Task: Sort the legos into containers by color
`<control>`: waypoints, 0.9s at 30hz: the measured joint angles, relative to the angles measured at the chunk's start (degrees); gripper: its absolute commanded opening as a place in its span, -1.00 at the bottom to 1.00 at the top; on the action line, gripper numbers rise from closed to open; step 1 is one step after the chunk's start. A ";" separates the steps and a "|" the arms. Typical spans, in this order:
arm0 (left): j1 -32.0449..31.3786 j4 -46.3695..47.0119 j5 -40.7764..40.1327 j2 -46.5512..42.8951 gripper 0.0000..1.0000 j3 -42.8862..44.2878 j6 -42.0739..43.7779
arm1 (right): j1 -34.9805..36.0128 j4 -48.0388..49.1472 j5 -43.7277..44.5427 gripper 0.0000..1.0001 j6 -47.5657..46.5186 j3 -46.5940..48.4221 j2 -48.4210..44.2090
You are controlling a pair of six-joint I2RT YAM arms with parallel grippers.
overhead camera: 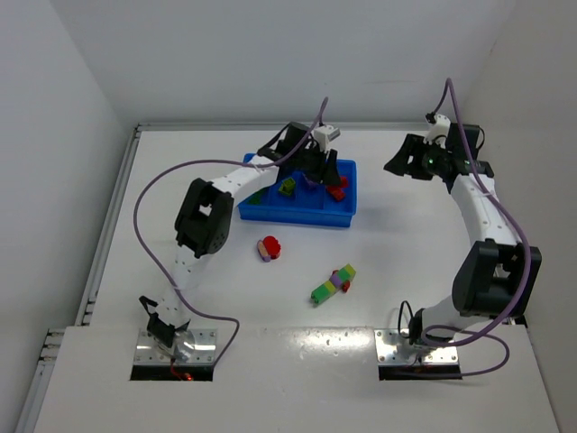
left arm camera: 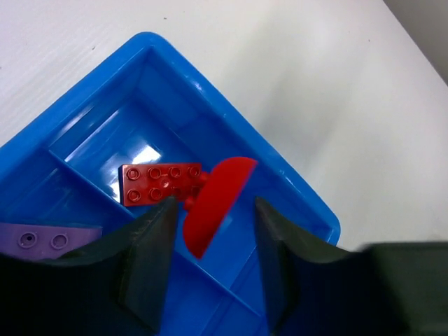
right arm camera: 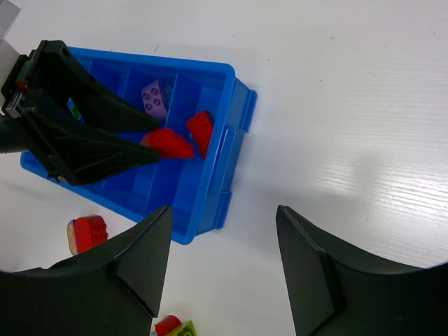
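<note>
The blue tray (overhead camera: 297, 215) stands at the table's middle back. My left gripper (overhead camera: 321, 173) hovers over its right end compartment, jaws open. In the left wrist view a red curved lego (left arm camera: 217, 203) lies between the open fingers (left arm camera: 150, 252), leaning on a flat red brick (left arm camera: 161, 183), with a gap to the right finger. A purple brick (left arm camera: 42, 239) sits in the neighbouring compartment. My right gripper (overhead camera: 403, 162) is open and empty, in the air right of the tray (right arm camera: 210, 203). On the table lie a red-and-purple lego (overhead camera: 270, 248) and a green, purple and yellow-green stack (overhead camera: 333, 283).
Green (overhead camera: 257, 194) and yellow-green (overhead camera: 287, 187) legos lie in the tray's left compartments. The left arm's elbow (overhead camera: 203, 216) hangs over the table left of the tray. White walls rise at the back and both sides.
</note>
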 measured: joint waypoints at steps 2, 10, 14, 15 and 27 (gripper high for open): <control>-0.24 -0.68 -0.20 0.09 0.22 0.79 1.33 | 0.00 0.00 -0.22 0.23 0.07 0.00 0.02; -1.79 -4.26 0.09 -2.14 0.35 1.51 5.70 | 0.00 -0.09 -0.57 0.23 0.04 0.00 -0.02; -1.79 -6.84 0.79 -13.79 0.33 -7.58 11.23 | 0.22 0.07 -2.67 0.23 -0.26 -0.81 -0.33; -1.66 -8.13 1.36 -18.62 0.33 -11.06 13.27 | 0.28 0.02 -3.52 0.23 -0.35 -1.07 -0.37; 3.34 -24.79 -3.08 -55.87 0.26 -42.40 36.30 | 4.31 0.11 -12.33 0.23 -1.03 -1.77 -0.42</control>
